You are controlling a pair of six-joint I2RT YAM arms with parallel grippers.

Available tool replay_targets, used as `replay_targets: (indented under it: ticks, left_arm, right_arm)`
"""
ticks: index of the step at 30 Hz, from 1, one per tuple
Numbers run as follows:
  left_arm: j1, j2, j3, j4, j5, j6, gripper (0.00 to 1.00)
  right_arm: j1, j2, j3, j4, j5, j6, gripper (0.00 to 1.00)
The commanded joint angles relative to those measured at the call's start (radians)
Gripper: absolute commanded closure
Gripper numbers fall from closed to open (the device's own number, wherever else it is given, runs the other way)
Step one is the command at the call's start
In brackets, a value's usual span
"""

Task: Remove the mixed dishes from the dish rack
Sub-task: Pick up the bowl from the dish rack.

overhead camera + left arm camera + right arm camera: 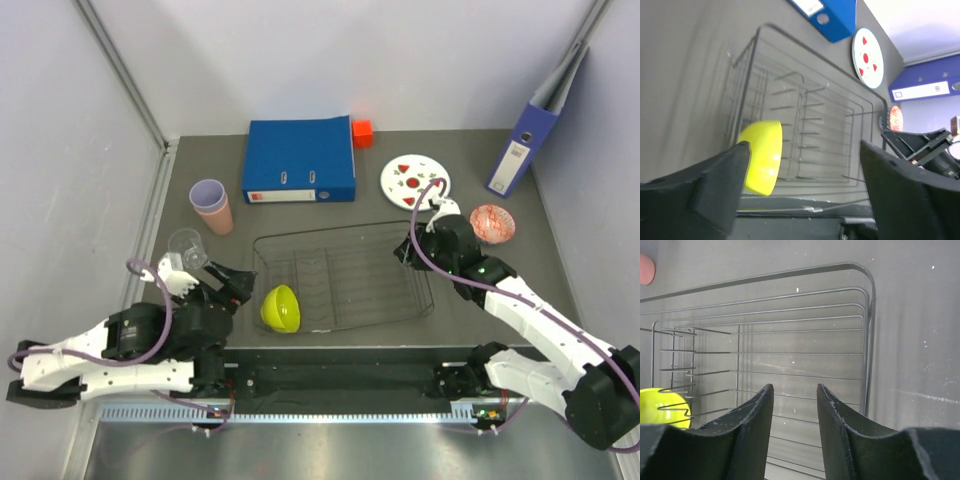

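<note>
The dark wire dish rack (350, 275) lies mid-table. A lime-yellow bowl (281, 308) leans on its side in the near left corner. My left gripper (235, 285) hangs just left of that bowl, jaws wide open and holding nothing; in the left wrist view the bowl (762, 157) is beside one finger. My right gripper (405, 250) hovers over the rack's far right corner (871, 340), part shut, gap empty. Outside the rack are the white red-marked plate (415, 181), a patterned bowl (492, 222), stacked lilac and salmon cups (211, 205) and a clear tumbler (187, 246).
A blue binder (300, 160) lies flat behind the rack with a small orange-red cube (362, 132) at its right corner. A second blue binder (530, 135) leans upright against the right wall. Grey walls close in the left, back and right sides.
</note>
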Motion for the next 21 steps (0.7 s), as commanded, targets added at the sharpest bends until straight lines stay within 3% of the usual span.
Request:
replay_targets:
  ticks: [1,4,7,10,11,12,13,15,16,17,18,19,21]
  left_arm:
    - [0.000,0.179,0.100,-0.038,-0.054,0.051,0.01]
    - [0.003,0.417,0.240,-0.276,-0.059,-0.012,0.01]
    - [0.017,0.545,0.297,-0.275,-0.083,0.054,0.01]
    - [0.017,0.542,0.274,-0.270,-0.117,-0.115,0.01]
    - [0.015,0.516,0.233,-0.225,-0.127,-0.101,0.13]
    - [0.017,0.426,0.200,-0.148,-0.129,-0.028,0.34]
    - [0.017,0.367,0.167,0.062,-0.126,0.172,0.46]
    - [0.025,0.193,0.071,0.241,-0.091,0.433,0.42]
    - [0.040,0.160,0.059,0.297,-0.085,0.453,0.40]
    - [0.051,0.160,0.089,0.240,-0.088,0.415,0.52]
    - [0.063,0.192,0.121,0.128,-0.089,0.261,0.57]
    - [0.087,0.233,0.158,-0.052,-0.082,0.202,0.60]
    - [0.109,0.417,0.264,-0.208,-0.030,0.081,0.68]
  right_arm:
    - [0.025,-0.001,0.011,0.061,0.011,0.006,0.60]
    - [0.040,0.020,0.023,0.060,0.020,0.010,0.60]
    - [0.050,0.031,0.032,0.057,0.031,0.012,0.60]
    - [0.056,0.027,0.032,0.051,0.042,0.012,0.59]
    - [0.056,0.024,0.034,0.043,0.051,0.012,0.59]
    - [0.056,0.019,0.035,0.043,0.054,0.012,0.59]
    - [0.056,0.020,0.035,0.038,0.060,0.009,0.59]
    - [0.056,0.017,0.040,0.031,0.068,0.006,0.59]
    - [0.056,0.016,0.040,0.031,0.072,0.004,0.59]
    - [0.056,0.017,0.037,0.038,0.072,0.006,0.58]
    - [0.056,0.022,0.038,0.041,0.074,0.003,0.58]
    - [0.056,0.025,0.040,0.043,0.072,0.003,0.58]
    - [0.056,0.048,0.044,0.057,0.062,0.004,0.58]
